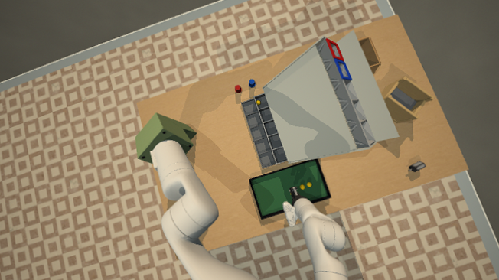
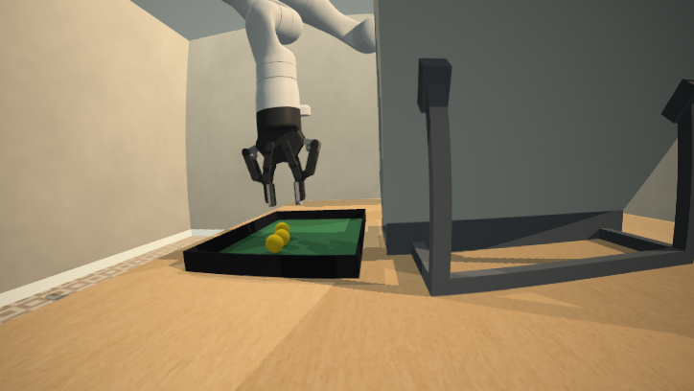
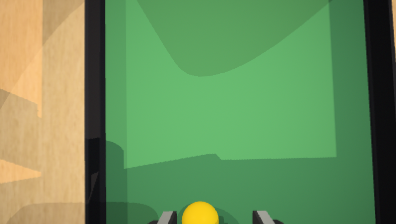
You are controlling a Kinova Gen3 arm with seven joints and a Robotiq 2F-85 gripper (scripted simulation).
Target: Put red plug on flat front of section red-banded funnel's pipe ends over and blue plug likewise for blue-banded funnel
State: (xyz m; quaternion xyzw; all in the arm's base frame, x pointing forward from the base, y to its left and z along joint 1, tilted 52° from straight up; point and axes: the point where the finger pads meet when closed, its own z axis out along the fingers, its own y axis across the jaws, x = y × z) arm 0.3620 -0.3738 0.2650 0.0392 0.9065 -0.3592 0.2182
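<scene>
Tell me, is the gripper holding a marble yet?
No. The gripper is open above the tray, one marble lined up between its fingers, ungrasped.

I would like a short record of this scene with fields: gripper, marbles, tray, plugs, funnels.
gripper: black two-finger gripper, open, holding nothing, hanging above the tray
marbles: three yellow marbles in the tray; one yellow marble shows between the fingertips in the wrist view; another yellow marble lies in the grey sectioned bin
tray: black-rimmed green tray on the wooden table
plugs: red plug and blue plug stand on the table, beside the bin's end
funnels: red-banded funnel and blue-banded funnel on top of the grey cover
</scene>
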